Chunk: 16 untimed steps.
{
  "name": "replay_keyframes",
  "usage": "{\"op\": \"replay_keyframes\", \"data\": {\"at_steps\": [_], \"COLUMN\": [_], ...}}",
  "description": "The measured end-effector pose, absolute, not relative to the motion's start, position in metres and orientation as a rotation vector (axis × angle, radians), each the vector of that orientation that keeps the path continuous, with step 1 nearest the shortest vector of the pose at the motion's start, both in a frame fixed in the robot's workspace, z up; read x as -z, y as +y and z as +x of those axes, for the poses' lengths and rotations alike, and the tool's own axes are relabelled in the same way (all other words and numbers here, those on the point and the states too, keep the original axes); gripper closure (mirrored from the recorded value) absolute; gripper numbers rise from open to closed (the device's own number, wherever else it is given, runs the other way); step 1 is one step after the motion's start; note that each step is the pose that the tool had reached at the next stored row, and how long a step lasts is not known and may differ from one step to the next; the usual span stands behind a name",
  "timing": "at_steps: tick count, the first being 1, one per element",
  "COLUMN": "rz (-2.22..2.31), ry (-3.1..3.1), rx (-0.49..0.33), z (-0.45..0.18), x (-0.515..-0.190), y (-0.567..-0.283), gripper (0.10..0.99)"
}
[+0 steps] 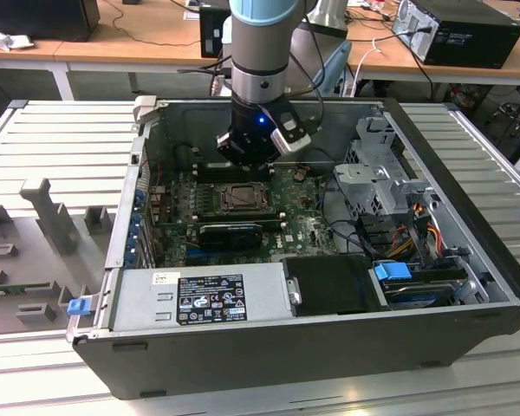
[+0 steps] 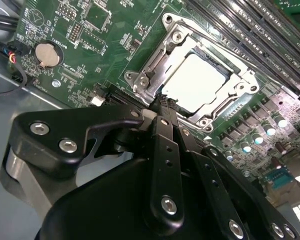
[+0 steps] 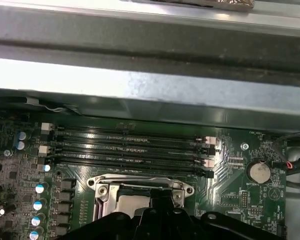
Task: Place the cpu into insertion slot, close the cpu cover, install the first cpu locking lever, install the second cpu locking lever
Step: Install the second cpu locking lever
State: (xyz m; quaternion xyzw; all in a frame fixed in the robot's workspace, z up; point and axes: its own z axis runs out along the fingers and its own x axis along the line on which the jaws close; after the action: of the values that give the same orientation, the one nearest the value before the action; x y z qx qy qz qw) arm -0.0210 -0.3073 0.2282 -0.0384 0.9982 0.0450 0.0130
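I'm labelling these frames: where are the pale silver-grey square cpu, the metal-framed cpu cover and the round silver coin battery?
cpu (image 2: 199, 80), second wrist view, middle of its pale top.
cpu cover (image 2: 155, 62), second wrist view, frame's side bar.
coin battery (image 3: 259, 172), first wrist view, its face.

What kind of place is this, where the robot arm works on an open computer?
Probably an electronics or robotics lab. The opened computer case lies on a ribbed metal worktable, and wooden desks behind carry cables and another computer. The gripper hangs over the motherboard.
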Motion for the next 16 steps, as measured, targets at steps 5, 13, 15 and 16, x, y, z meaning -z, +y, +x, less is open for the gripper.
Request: {"op": "replay_keyframes", "data": {"at_steps": [5,13,15,16], "rz": [-0.120,-0.120,-0.120,-0.119], "ry": [3.110,3.110,3.110,3.110], "rx": [-0.140,-0.140,-0.140,-0.140], "z": [-0.021,-0.021,-0.021,-0.021], "x": [-0.232,-0.238,-0.238,-0.238], "y": [-0.309,-0.319,-0.322,-0.324], "gripper": [0.980,0.980,0.980,0.980]}}
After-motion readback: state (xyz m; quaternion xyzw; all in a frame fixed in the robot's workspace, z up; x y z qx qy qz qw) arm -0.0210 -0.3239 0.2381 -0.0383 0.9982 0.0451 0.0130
